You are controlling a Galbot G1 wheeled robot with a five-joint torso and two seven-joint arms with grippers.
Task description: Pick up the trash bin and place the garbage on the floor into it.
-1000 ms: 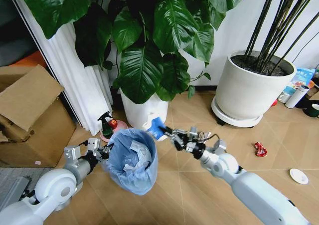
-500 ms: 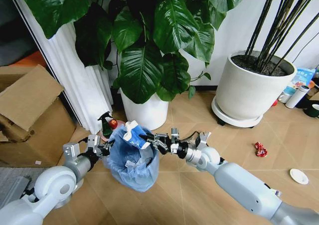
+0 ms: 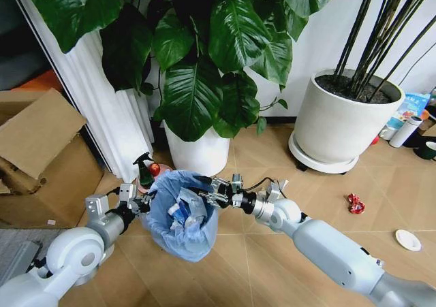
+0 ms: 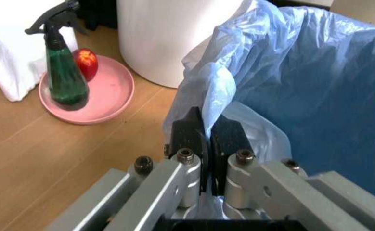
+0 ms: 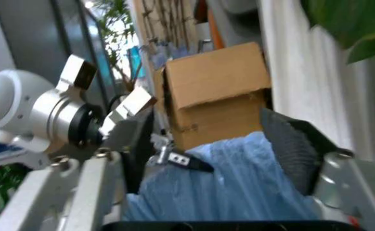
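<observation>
One trash bin (image 3: 178, 215) hung from the left gripper (image 3: 144, 201), clamped on its liner. The right gripper (image 3: 201, 190), jaws apart, had released its blue-and-white scrap (image 3: 179, 213) into the bin. Two scraps, a red wrapper (image 3: 355, 203) and a white disc (image 3: 408, 239), lay on the floor (image 3: 272, 266).

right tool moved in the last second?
Yes. The right tool has swung left from beside the white pot to over the bin.
</observation>
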